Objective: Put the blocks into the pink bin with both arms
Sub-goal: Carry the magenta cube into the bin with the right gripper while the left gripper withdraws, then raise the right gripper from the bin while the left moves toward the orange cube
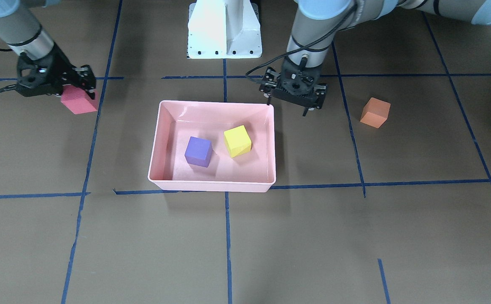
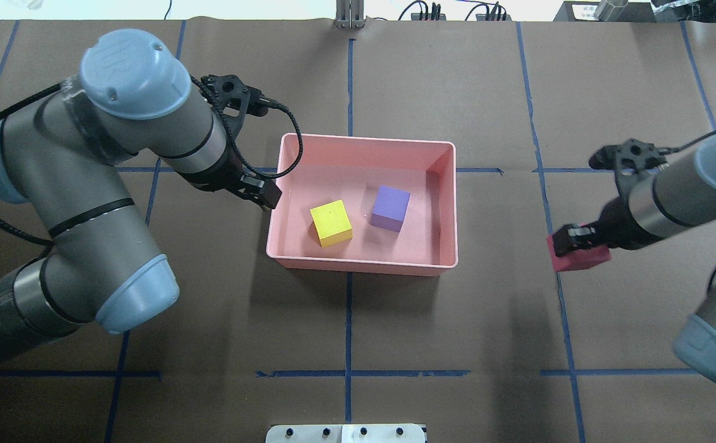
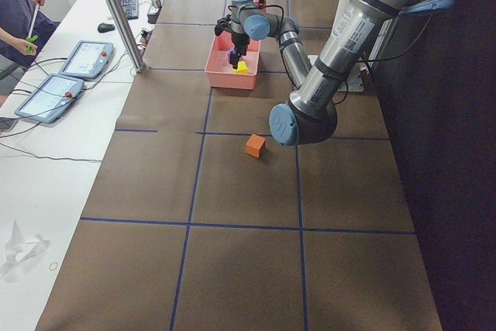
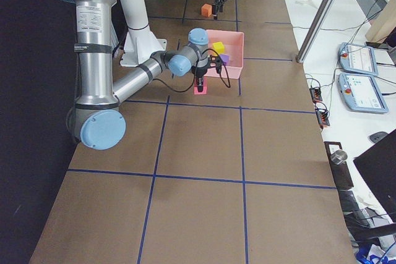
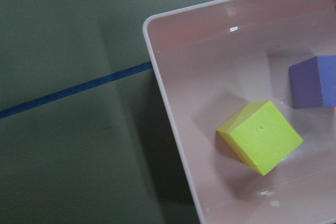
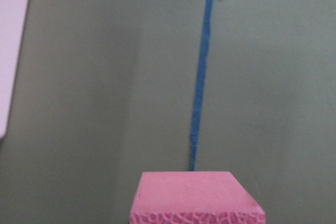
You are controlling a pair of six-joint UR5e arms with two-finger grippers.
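Note:
The pink bin (image 1: 211,185) stands mid-table and holds the purple block (image 1: 198,151) and the yellow-green block (image 1: 237,141); both also show in the overhead view, purple block (image 2: 390,208) and yellow-green block (image 2: 331,223). My left gripper (image 1: 287,106) hangs open and empty just outside the bin's wall on my left side. The orange block (image 1: 375,112) lies on the table farther out on that side; the left arm hides it in the overhead view. My right gripper (image 1: 81,90) is shut on the red block (image 1: 79,101), apart from the bin on my right side, also in the overhead view (image 2: 579,257).
The white pedestal base (image 1: 224,29) stands behind the bin. Blue tape lines (image 1: 227,236) cross the brown table. A side table with tablets (image 3: 85,60) and a metal pole (image 3: 116,13) runs along the far edge.

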